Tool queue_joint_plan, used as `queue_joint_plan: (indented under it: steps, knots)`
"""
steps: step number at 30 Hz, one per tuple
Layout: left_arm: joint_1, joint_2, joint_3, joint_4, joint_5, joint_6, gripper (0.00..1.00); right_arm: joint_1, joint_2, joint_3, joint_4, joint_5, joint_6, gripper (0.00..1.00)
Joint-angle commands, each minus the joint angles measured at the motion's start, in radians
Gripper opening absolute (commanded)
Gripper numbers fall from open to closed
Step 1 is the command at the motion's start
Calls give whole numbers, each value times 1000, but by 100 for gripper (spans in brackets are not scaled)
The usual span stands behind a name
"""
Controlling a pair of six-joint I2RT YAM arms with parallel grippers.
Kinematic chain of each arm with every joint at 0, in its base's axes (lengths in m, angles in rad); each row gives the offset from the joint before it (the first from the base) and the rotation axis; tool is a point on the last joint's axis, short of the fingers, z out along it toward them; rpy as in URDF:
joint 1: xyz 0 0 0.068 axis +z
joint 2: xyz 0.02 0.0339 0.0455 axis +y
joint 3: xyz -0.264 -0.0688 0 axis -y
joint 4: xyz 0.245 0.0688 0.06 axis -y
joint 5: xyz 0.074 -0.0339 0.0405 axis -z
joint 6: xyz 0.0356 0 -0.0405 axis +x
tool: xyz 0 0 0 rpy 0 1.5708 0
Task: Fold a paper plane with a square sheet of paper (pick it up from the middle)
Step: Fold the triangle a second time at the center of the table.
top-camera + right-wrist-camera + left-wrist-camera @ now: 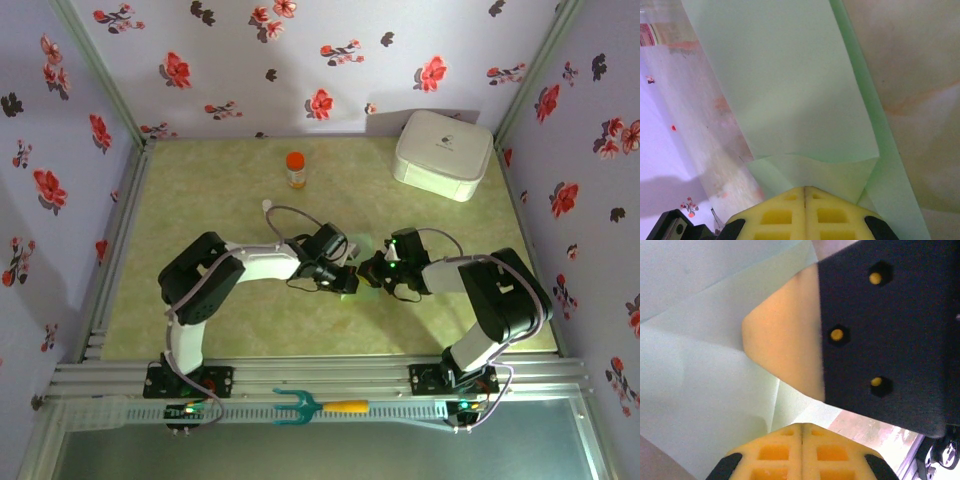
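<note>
While pinching paper [790, 90], left end effector [802, 427], right end effector [805, 189] both clenched.

A robotics lab booth: floral-papered walls [300, 60] from nine to three o'clock box in a marbled tabletop [200, 190]. At six o'clock, an aluminium rail [320, 372] carries the left arm's base [187, 381] and the right arm's base [457, 380].

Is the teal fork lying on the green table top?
No, the fork lies on the metal rail at the near edge, off the table.
</note>
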Motion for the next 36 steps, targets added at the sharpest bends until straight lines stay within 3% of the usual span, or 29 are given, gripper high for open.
queue_joint_plan:
  steps: [1, 24, 36]
  knots:
    - [-7, 13, 6, -23, 5, 9, 0, -7, 45, -24, -96, 73, 1, 0]
    - [1, -84, -152, 26, -19, -16, 0, -16, 58, -27, -112, 80, -13, 0]
    - [1, -251, -259, 87, -78, -37, 0, -17, 44, -30, -115, 77, -12, 0]
